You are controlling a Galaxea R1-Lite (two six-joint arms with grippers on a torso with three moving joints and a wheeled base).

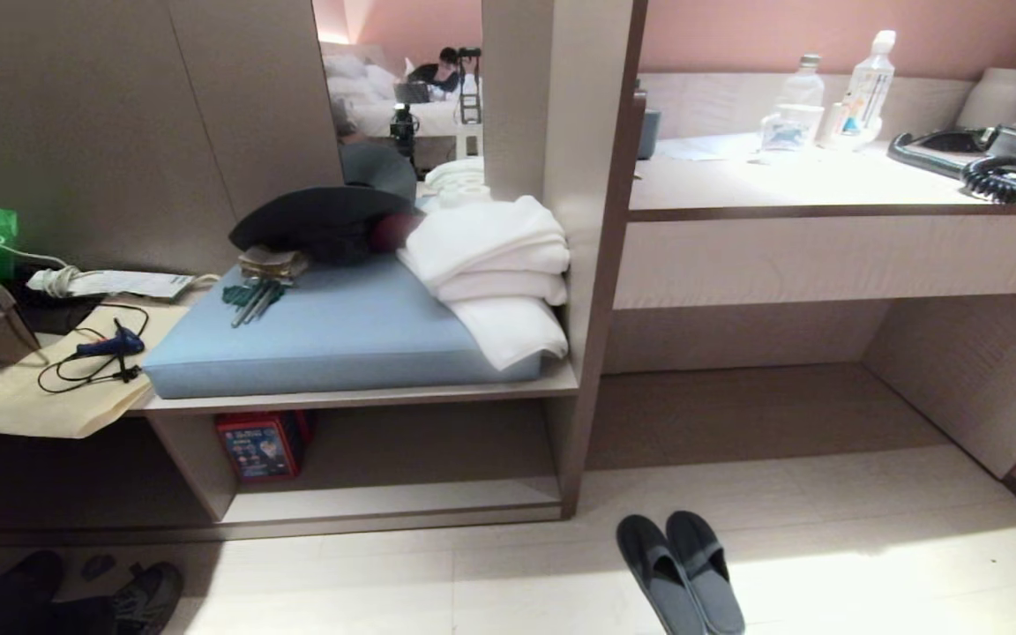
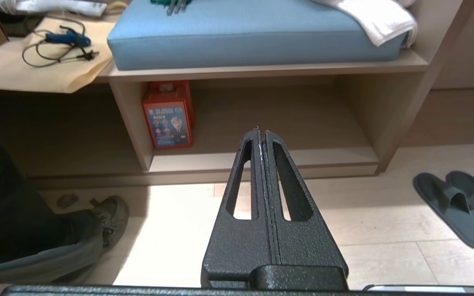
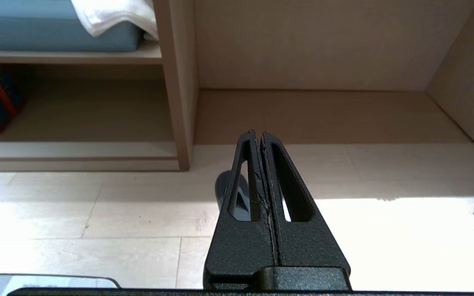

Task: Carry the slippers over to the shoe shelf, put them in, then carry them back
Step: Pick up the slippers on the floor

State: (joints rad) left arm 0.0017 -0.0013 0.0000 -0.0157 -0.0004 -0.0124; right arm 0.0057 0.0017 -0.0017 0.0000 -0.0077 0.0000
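Observation:
The pair of dark grey-blue slippers (image 1: 680, 573) lies side by side on the pale floor, toes toward the furniture, in front of the upright panel between the two recesses. The shoe shelf (image 1: 393, 503) is the low cubby under the blue cushion, left of the slippers. The left wrist view has the slippers (image 2: 455, 207) off to one side and the shoe shelf (image 2: 261, 158) straight ahead. My left gripper (image 2: 261, 132) is shut and empty above the floor. My right gripper (image 3: 258, 133) is shut and empty too, with a slipper (image 3: 221, 189) partly hidden behind it. Neither arm appears in the head view.
A red box (image 1: 259, 445) stands in the shelf's left end. Above it are a blue cushion (image 1: 332, 339) and folded white towels (image 1: 495, 265). The taller desk recess (image 1: 737, 406) opens to the right. A person's shoe (image 1: 146, 595) rests on the floor at the lower left.

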